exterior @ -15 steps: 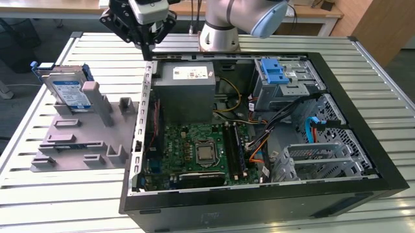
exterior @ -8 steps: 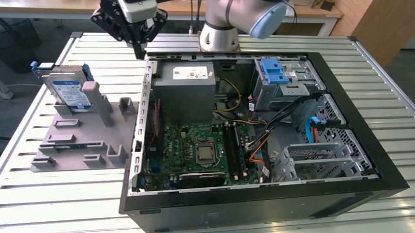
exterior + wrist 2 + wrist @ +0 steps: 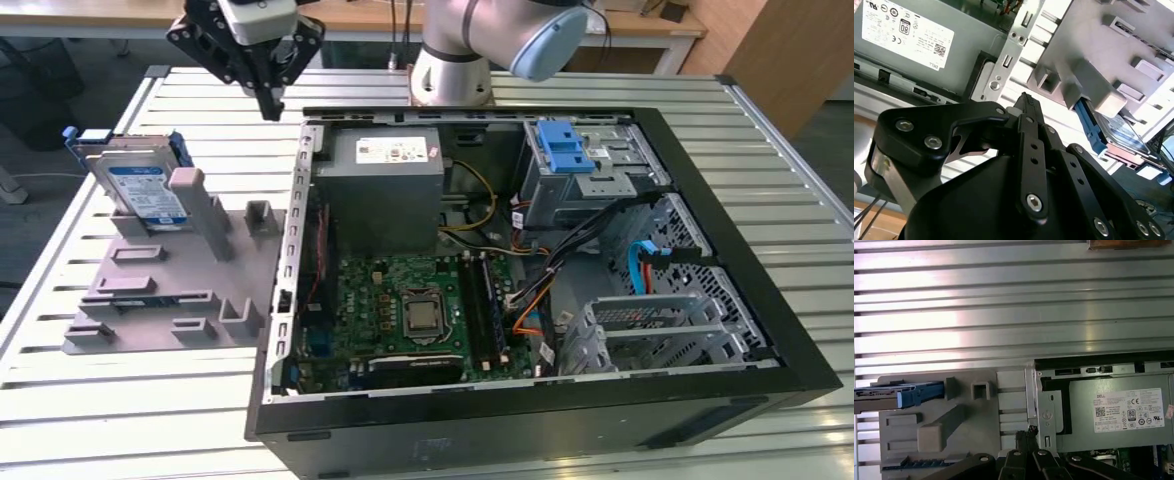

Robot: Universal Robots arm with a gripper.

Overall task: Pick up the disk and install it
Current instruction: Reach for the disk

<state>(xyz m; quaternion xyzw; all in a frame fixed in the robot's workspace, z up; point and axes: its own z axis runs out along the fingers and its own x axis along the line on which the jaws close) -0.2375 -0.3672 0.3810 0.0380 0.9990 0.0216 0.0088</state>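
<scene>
Over the computer case edge, the gripper hangs with fingers pressed together, holding nothing. Beside the case, the disk leans in a grey holder, untouched.

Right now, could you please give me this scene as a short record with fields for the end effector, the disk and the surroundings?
end effector: black end effector, shut, holding nothing, raised and apart from the disk
disk: silver-grey rectangular metal hard drive with blue side rails, standing on edge in the grey plastic holder
case: open black computer case, at the exterior view's right of the holder
support: slatted metal table
task state: disk not yet picked up
</scene>
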